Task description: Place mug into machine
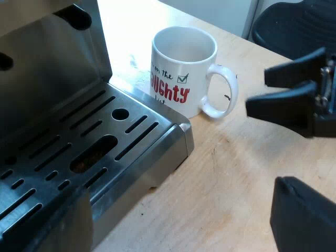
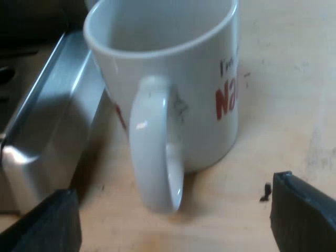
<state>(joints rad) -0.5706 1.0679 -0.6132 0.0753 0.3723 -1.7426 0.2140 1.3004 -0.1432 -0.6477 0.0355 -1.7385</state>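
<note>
We find the mug (image 1: 181,68) standing upright on the pale wooden table (image 1: 231,173). It is just beside the rounded corner of the drip tray (image 1: 131,131) and off the tray. The tray's edge is a folded steel lip, and the mug's wall sits close against it. The handle points away from the espresso machine (image 1: 52,68) over open wood.

The right gripper (image 2: 173,202) is released, with its black fingers (image 2: 302,215) spread wide to either side of the handle and holding nothing. A strip of bare table lies between them and the mug. The left gripper (image 1: 178,202) is likewise spread and empty, over the tray's front corner.

The tray is brushed metal, cut with long slots and one round hole, under a steel back panel that leans forward. The table shows fine grain and a small dark speck (image 2: 265,191) near the mug's foot.

The mug is glossy white ceramic with a thick looped handle, and its bowl is empty (as far as we can see in). It carries red and dark lettering and a small green tick box.
</note>
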